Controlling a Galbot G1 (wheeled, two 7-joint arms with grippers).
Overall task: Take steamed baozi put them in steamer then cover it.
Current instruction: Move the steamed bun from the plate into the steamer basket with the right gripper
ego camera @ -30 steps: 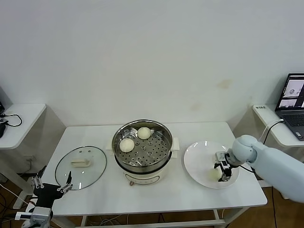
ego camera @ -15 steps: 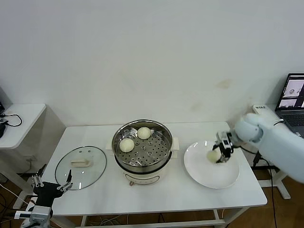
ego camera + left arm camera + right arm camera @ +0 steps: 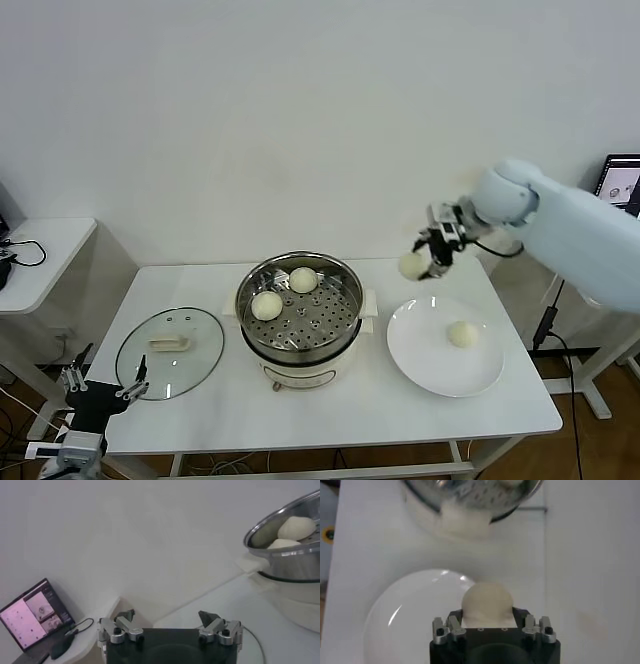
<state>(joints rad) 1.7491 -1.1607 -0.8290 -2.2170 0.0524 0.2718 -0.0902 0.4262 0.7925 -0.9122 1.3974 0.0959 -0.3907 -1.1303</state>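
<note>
From the head view, a white rectangular table [image 3: 330, 400] stands against a plain white wall [image 3: 300, 120]; on it sit the round shiny steel steamer [image 3: 300, 310] holding two cream-white baozi, the clear glass cover [image 3: 170, 352] lying flat to its left, and a flat white plate [image 3: 445, 350] bearing one bun, while the right gripper [image 3: 428, 262] holds a fourth smooth cream-white bun [image 3: 411, 265] in the air between plate and steamer. In the left wrist view, the left gripper [image 3: 170, 625] is held above table height at the table's front left corner with fingers spread wide and empty, a laptop [image 3: 32, 615] on a side table behind. In the right wrist view, the fingers clasp the bun above the plate.
</note>
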